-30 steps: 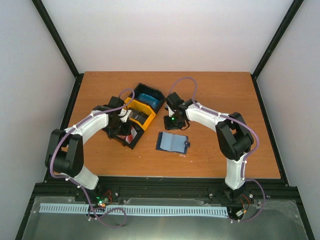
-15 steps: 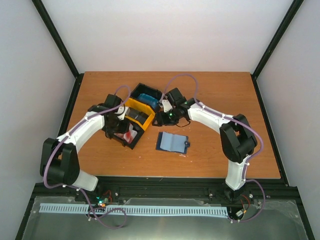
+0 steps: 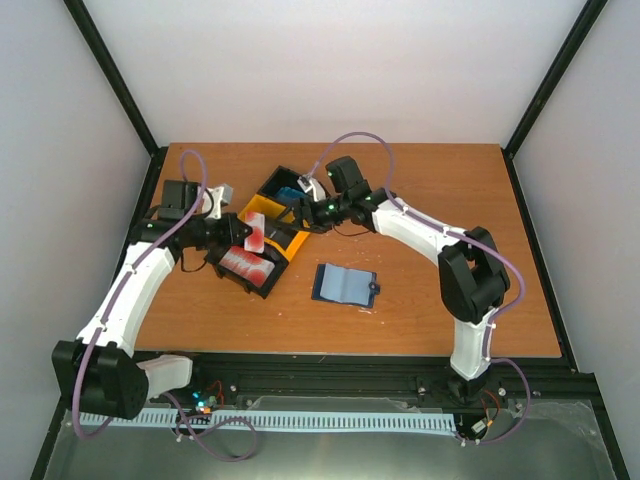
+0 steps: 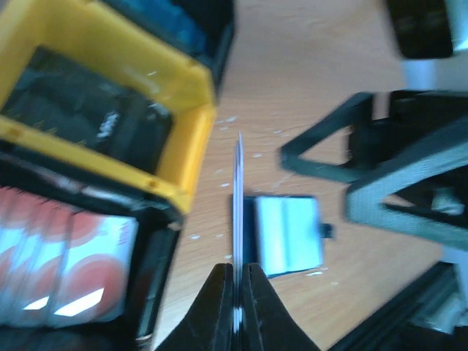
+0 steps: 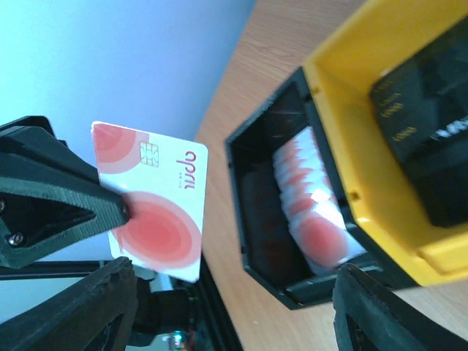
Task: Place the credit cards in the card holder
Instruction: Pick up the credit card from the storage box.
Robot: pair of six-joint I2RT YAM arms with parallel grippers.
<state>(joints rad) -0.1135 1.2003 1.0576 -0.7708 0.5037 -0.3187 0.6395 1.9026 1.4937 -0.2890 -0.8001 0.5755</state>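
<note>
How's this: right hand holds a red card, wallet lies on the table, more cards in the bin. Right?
No. The left hand, not the right hand, pinches the card; the right wrist view shows it. The wallet and the stack in the bin are as stated.

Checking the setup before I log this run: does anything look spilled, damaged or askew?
Nothing looks damaged. Small pale flecks dot the table near the open card holder, possibly crumbs or scratches. The three-section bin sits diagonal to the table edges. The left gripper pinches one credit card, which fits the task.

Black-and-yellow bin point(image 3: 265, 209), blue bundle point(image 3: 290, 192), possibly cloth, wooden table point(image 3: 450, 200)
</note>
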